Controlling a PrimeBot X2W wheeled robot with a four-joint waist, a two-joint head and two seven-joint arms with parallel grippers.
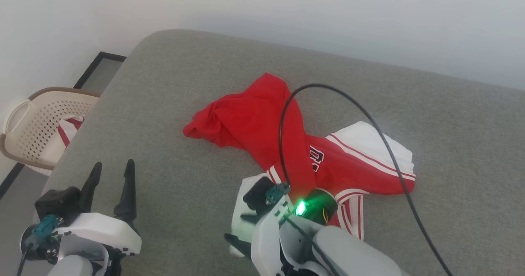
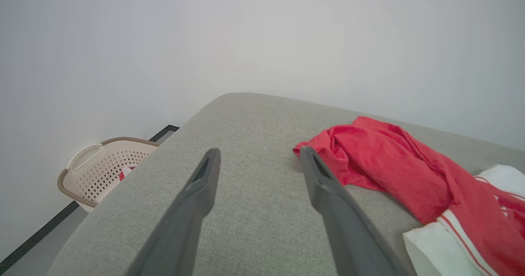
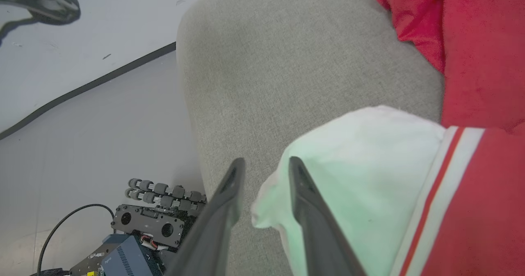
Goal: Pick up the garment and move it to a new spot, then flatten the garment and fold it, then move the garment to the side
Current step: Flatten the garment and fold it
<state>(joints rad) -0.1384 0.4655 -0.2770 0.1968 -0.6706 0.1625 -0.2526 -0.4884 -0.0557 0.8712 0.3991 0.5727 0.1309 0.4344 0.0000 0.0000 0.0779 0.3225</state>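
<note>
Near edge of the grey fabric cushion [image 1: 184,71]: L gripper [image 1: 114,164] sits at the near-left corner. Its fingers are wide apart w/ nothing btwn them, pointing across bare fabric. R gripper [image 3: 265,161] is further right along the same near edge, down at the shirt's white sleeve [image 3: 361,153]. Its fingers stand apart w/ a clear gap, one lying over the sleeve hem, the other over bare cushion. It's not clamped on cloth as far as I can see. Green light from the wrist tints the sleeve.

Mid-cushion: the red jersey shirt [image 1: 254,120] lies bunched and twisted, red body heaped toward the centre. The dark lettering [image 1: 316,158] is half-hidden in a fold, and the second white sleeve [image 1: 369,138] w/ stripe trim lies toward the right edge. A black cable [image 1: 369,116] arcs over it.

Beyond the left edge, on the floor: a perforated laundry basket [image 1: 37,120] w/ another striped cloth inside, then the pale wall.

Progress, my read: the shirt is on the cushion, so the pick-and-move part looks done or nearly. Flattening isn't, since the cloth is all crumpled. Fold and shift to the side both remain.
</note>
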